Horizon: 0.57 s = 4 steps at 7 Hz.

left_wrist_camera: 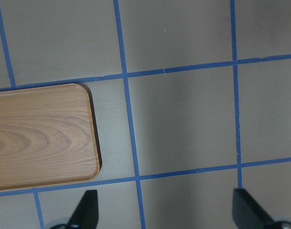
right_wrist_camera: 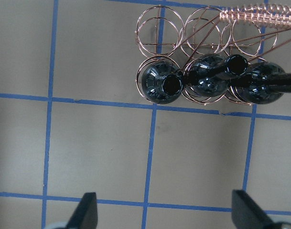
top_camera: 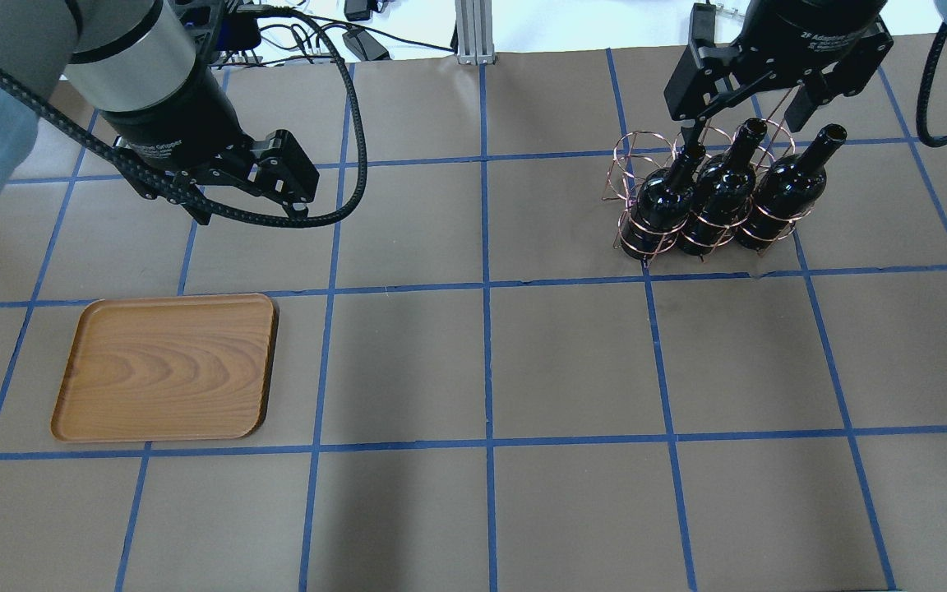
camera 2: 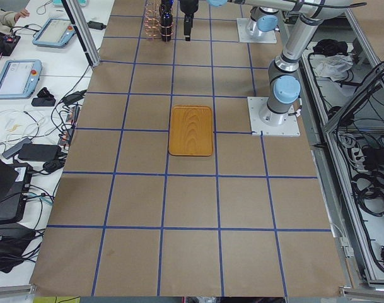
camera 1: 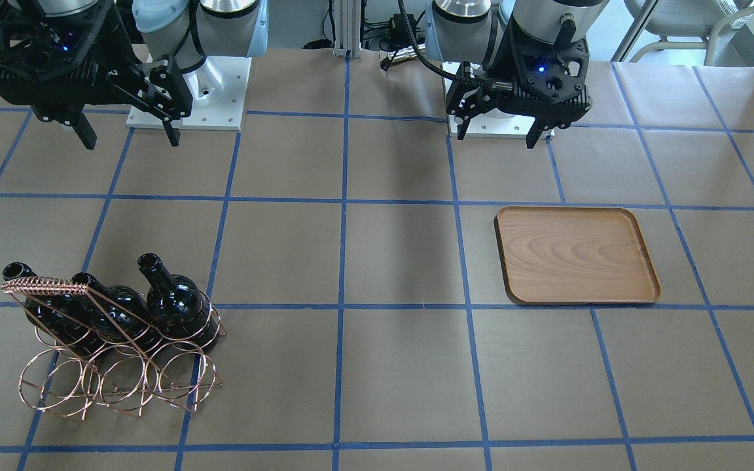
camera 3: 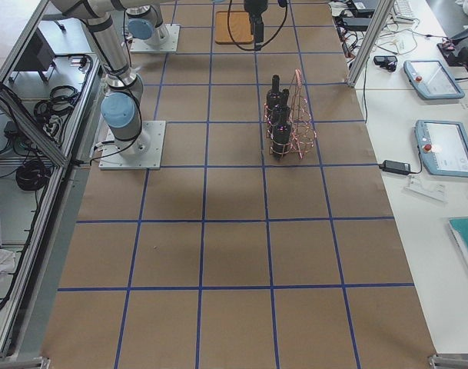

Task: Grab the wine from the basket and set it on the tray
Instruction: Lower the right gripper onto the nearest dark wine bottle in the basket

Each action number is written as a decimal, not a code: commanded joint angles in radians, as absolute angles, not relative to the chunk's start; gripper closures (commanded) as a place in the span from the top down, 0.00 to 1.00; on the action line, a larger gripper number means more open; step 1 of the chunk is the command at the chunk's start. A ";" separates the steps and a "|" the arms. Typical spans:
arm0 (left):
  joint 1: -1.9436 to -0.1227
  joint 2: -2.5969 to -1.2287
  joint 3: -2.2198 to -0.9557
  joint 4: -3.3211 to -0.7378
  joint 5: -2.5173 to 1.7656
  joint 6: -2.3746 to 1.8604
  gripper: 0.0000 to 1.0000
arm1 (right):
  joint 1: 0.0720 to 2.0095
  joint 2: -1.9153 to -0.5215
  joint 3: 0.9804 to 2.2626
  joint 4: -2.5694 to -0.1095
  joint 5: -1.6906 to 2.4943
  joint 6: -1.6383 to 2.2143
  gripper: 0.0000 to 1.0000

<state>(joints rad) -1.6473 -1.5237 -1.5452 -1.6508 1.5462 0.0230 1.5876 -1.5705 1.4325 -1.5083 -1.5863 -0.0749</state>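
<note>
1. Both sets of jaws stand spread wide with nothing between them. My right gripper (camera 1: 130,134) hangs above the table on my side of the basket (camera 1: 122,379), and my left gripper (camera 1: 497,136) hangs near its own base, short of the tray (camera 1: 576,255).
2. All three wine bottles (top_camera: 716,193) stand necks up in the basket's ring row nearest me. The row on the operators' side is only bare rings.
3. The rings hug each bottle's body, so I judge that a bottle comes out only by lifting it up by the neck.
4. The coiled handle bar (right_wrist_camera: 257,16) runs over the other end of the basket. The end bottle (right_wrist_camera: 159,86) toward the table's middle has its mouth clear of the handle, so it looks like the easiest first pick.
5. The tray lies flat and bare on my left, well apart from the basket. That spacing suggests a carry across the table or a hand-over.
6. The table (top_camera: 408,362) is covered in brown paper marked into squares with blue tape (top_camera: 486,288).
7. Side benches along the operators' edge carry teach pendants (camera 3: 449,146) and cables.
</note>
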 commanded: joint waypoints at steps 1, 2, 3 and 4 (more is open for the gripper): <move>-1.647 -1.523 -1.546 -1.649 1.546 0.023 1.00 | 1.577 -1.563 1.430 -1.509 -1.597 -0.077 1.00; -1.647 -1.523 -1.546 -1.651 1.546 0.023 1.00 | 1.540 -1.548 1.418 -1.511 -1.589 -0.087 1.00; -1.647 -1.523 -1.546 -1.649 1.546 0.023 1.00 | 1.498 -1.510 1.376 -1.514 -1.585 -0.092 1.00; -1.647 -1.523 -1.548 -1.649 1.546 0.023 1.00 | 1.496 -1.415 1.294 -1.508 -1.575 -0.091 1.00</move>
<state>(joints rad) -1.6475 -1.5232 -1.5468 -1.6494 1.5463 0.0230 1.5127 -1.4956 1.3657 -1.5113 -1.5837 -0.0892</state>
